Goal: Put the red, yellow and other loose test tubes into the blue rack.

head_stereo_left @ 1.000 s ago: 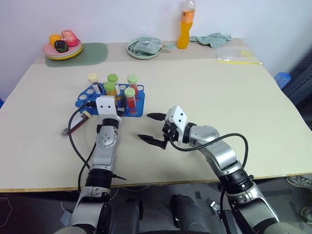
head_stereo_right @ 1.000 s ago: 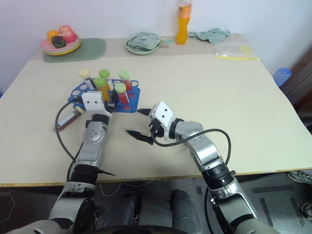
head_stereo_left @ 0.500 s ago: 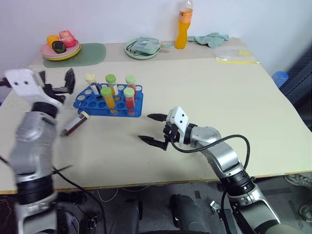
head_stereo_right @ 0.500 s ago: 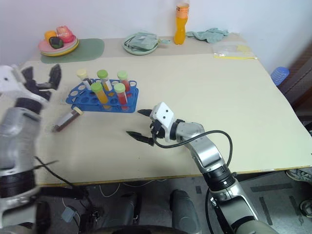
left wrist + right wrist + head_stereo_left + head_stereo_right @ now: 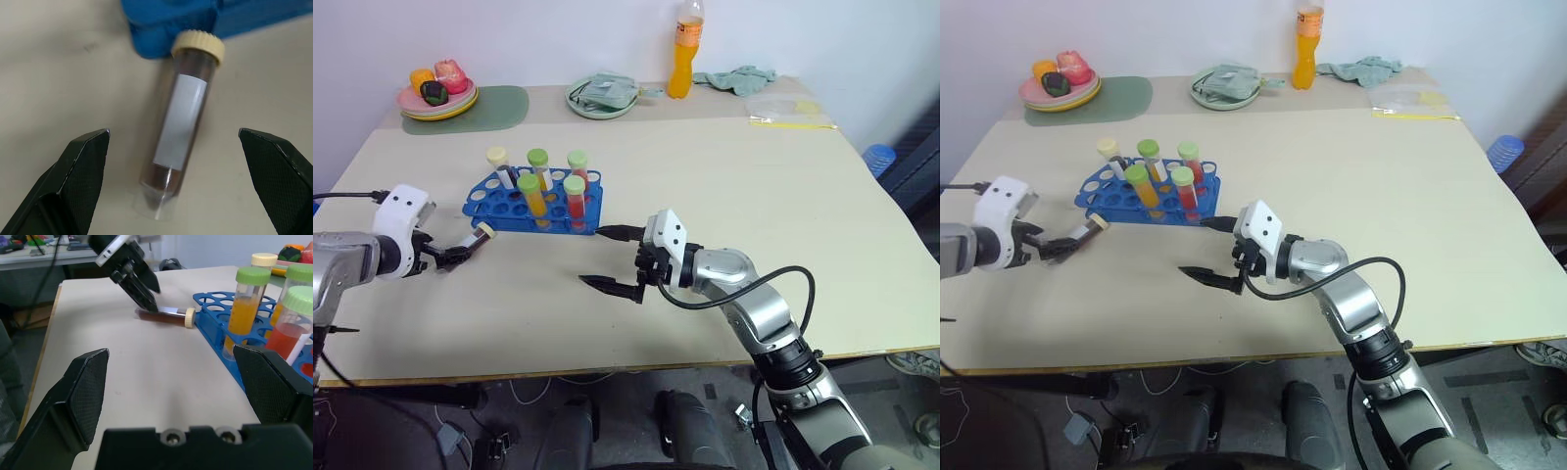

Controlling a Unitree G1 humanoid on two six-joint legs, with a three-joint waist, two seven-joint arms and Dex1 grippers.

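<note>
The blue rack (image 5: 514,208) stands left of the table's centre with several capped tubes upright in it, red and orange ones with green caps (image 5: 574,184) and one with a cream cap (image 5: 496,155). A dark maroon test tube (image 5: 475,238) with a white label and cream cap lies flat on the table just left of the rack. My left gripper (image 5: 450,257) is low over its bottom end, open; in the left wrist view the tube (image 5: 178,122) lies between the spread fingers (image 5: 85,161), untouched. My right gripper (image 5: 591,257) hovers open and empty to the right of the rack.
Along the back of the table stand a tall orange drink bottle (image 5: 683,54), a plate of fruit (image 5: 437,95) on a grey-green mat (image 5: 504,104), a plate with a folded cloth (image 5: 604,96), a crumpled cloth (image 5: 736,75) and a plastic bag (image 5: 790,110).
My left arm has swung from in front of the rack out to the left, and its gripper has come down around the lying maroon tube. The right gripper has barely shifted.
</note>
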